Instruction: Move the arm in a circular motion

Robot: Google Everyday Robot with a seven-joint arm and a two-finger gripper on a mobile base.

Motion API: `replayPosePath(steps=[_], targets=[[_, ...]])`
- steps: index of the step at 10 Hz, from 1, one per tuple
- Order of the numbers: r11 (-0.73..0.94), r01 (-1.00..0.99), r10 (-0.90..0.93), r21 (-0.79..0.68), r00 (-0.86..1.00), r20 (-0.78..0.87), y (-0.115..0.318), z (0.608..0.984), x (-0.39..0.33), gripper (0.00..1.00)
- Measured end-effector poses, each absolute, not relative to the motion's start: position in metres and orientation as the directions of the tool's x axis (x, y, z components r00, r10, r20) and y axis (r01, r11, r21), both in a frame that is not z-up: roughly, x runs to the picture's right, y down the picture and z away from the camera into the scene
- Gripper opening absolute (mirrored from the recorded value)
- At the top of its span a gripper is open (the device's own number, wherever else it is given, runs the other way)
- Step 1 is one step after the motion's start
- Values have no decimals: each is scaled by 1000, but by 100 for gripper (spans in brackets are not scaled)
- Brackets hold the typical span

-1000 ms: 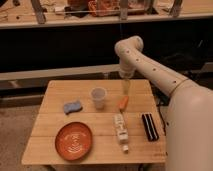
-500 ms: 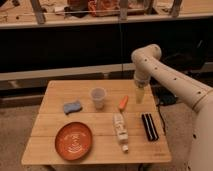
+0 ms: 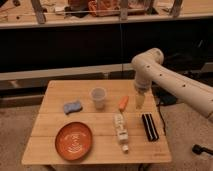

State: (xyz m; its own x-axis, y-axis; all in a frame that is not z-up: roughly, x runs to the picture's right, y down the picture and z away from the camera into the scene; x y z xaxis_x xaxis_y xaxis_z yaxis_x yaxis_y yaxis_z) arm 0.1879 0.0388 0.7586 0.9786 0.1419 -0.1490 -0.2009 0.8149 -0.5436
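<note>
The cream-white arm (image 3: 172, 82) reaches in from the right, its rounded joint bent downward over the right side of the wooden table (image 3: 55, 122). The slim yellowish gripper (image 3: 139, 101) hangs well above the table top, right of an orange carrot (image 3: 123, 103) and behind a black rectangular object (image 3: 149, 126). It holds nothing that I can see.
On the table stand a clear plastic cup (image 3: 98, 97), a blue sponge (image 3: 73, 107), an orange plate (image 3: 73, 140) and a white bottle lying on its side (image 3: 120, 130). A dark shelf unit (image 3: 75, 45) stands behind the table.
The arm has swung to the right and forward across the table, from above the carrot to the right side. The objects have not moved.
</note>
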Motion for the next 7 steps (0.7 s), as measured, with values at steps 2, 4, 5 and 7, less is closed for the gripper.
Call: replayPosePath(steps=[2, 4, 5, 7], targets=[[814, -220, 151, -538, 974, -169, 47, 746, 190, 80], [803, -257, 174, -537, 964, -200, 60, 733, 201, 80], [794, -280, 190, -540, 958, -216, 70, 724, 207, 80], [779, -307, 208, -546, 949, -237, 88, 709, 213, 80]])
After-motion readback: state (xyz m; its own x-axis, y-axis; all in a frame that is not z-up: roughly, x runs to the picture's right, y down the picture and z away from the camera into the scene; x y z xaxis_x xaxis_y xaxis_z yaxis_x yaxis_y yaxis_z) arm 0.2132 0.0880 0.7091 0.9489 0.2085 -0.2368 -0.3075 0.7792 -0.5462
